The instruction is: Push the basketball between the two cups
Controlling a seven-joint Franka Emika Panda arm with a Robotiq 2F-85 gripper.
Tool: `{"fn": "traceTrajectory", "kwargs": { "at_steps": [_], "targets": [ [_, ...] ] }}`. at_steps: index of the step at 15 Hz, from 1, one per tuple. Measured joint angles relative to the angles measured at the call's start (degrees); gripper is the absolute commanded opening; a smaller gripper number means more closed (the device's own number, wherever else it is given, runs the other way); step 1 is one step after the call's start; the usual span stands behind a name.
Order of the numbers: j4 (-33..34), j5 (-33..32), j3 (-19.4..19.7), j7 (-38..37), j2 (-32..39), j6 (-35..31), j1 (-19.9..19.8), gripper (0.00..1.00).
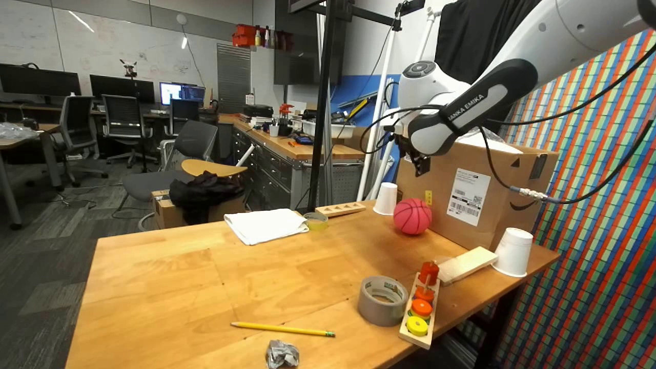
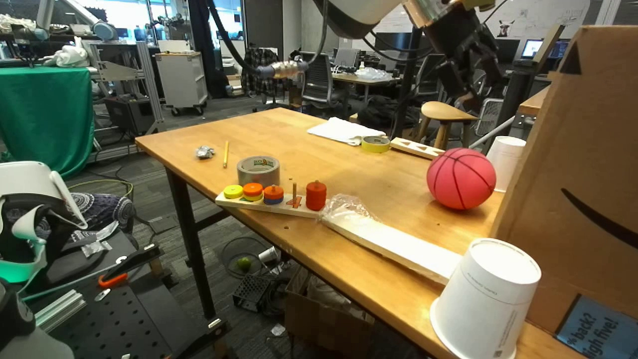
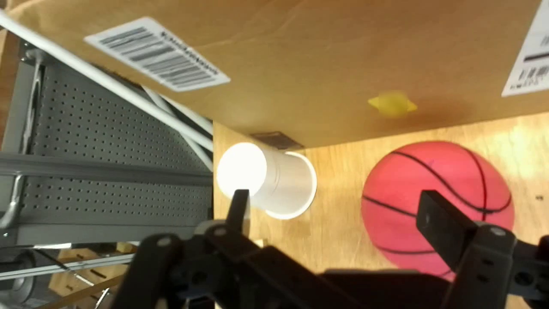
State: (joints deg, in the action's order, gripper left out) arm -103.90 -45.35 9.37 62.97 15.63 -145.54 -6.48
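basketball (image 2: 461,178): on table (image 1: 179,287), nearer the cup (image 1: 385,199) at the far edge | likely light, springy, roll-prone | best pushed slowly at mid-height on its side, not pinched | gripper (image 3: 333,201): jaws well apart, nothing held

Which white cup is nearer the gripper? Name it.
The cup seen in the wrist view, close to the basketball; the other cup, beside the pale wooden board, is farther from the gripper.

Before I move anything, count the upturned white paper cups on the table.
2: one white paper cup stands near the pink basketball, the other cup beside the wooden board. The cardboard box may hide more.
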Motion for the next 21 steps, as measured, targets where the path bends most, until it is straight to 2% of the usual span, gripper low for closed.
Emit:
{"fn": "traceTrajectory", "kwargs": {
  "at_steps": [2,4,8,13,15,21],
  "targets": [
    [-2.0,2.1,-2.6,-2.0,-2.6,1.5,1.0,1.0],
    [-3.9,8.5,-5.7,-1.1,-4.3,4.7,1.7,1.0],
    [-5.5,25.5,-10.3,7.7,-4.7,11.8,2.0,1.0],
    [-5.0,42.1,-11.9,21.6,-3.7,20.8,2.0,1.0],
    [-4.4,44.6,-11.9,24.4,-3.4,24.6,1.9,1.0],
    [-1.4,45.6,-11.8,26.7,-1.4,32.5,1.9,1.0]
  ]
}}
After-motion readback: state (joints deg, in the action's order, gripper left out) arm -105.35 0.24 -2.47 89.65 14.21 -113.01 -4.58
